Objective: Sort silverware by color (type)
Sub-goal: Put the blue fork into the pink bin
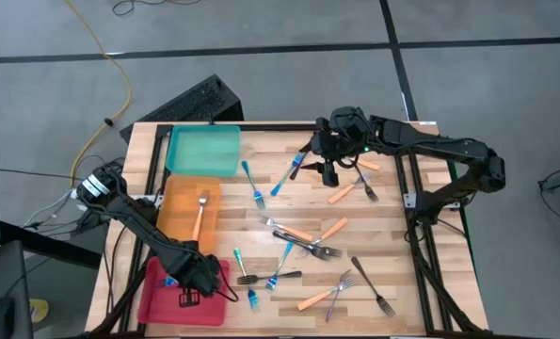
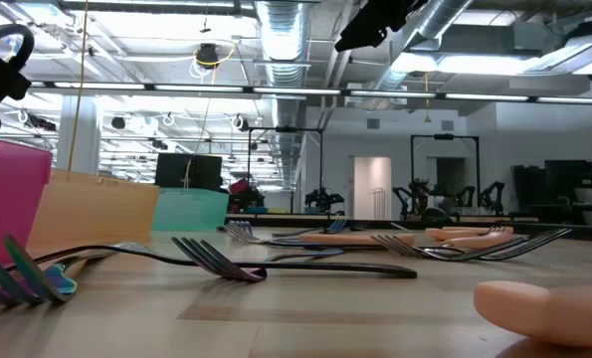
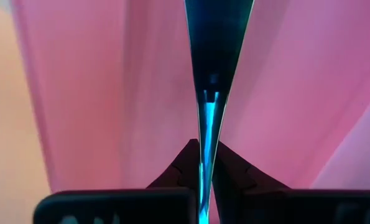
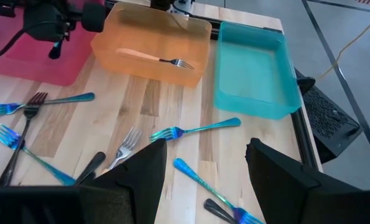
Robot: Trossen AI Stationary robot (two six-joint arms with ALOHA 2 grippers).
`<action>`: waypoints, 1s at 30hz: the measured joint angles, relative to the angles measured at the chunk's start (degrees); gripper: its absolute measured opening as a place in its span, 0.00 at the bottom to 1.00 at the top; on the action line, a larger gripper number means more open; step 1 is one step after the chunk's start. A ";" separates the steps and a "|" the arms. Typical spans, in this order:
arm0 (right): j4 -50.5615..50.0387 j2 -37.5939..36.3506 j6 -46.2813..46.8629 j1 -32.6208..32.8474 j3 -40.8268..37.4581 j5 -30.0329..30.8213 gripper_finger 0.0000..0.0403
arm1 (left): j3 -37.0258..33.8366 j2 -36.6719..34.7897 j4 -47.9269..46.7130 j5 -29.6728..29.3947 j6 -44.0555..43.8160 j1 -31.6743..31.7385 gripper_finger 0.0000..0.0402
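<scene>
My left gripper (image 1: 190,285) hangs over the pink tray (image 1: 162,303) at the near left, pointing steeply down. It is shut on a slim fork (image 3: 212,62) with a blue sheen. The orange tray (image 1: 181,226) holds one orange-handled fork (image 1: 200,215), lying flat on its floor. The teal tray (image 1: 204,151) stands beyond it. My right gripper (image 4: 206,162) stands open, high over the far middle of the table, with nothing between its fingers. Several forks lie loose on the wood, among them a blue one (image 1: 251,184) and a dark one (image 1: 374,287). My left gripper pinches the blue-sheened fork between its two fingers (image 3: 188,165), which meet on its thin edge (image 3: 204,134). The fingers come from above, pointing steeply down into the pink tray. Which end of the fork they hold, and whether it touches the tray floor, cannot be told.
The three trays stand in a row along the table's left side. Loose forks are scattered over the middle and near right (image 1: 303,247). A dark box (image 1: 190,102) lies beyond the far left corner. Metal frame rails (image 1: 413,179) run along the table's right edge.
</scene>
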 joint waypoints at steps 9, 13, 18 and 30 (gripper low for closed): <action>-0.02 0.00 -0.01 0.03 0.00 -0.01 0.59 | 0.00 -0.02 0.15 -1.41 0.49 0.00 0.01; -0.02 0.02 -0.04 0.03 -0.02 -0.02 0.59 | 0.07 0.85 0.22 -1.52 0.05 -0.07 0.01; -0.04 0.01 -0.02 0.03 -0.02 -0.04 0.59 | 0.07 4.82 -0.55 1.00 3.13 -0.15 0.01; -0.04 0.02 -0.02 0.03 -0.02 -0.20 0.59 | 1.25 5.53 -0.07 -1.41 4.57 0.28 0.01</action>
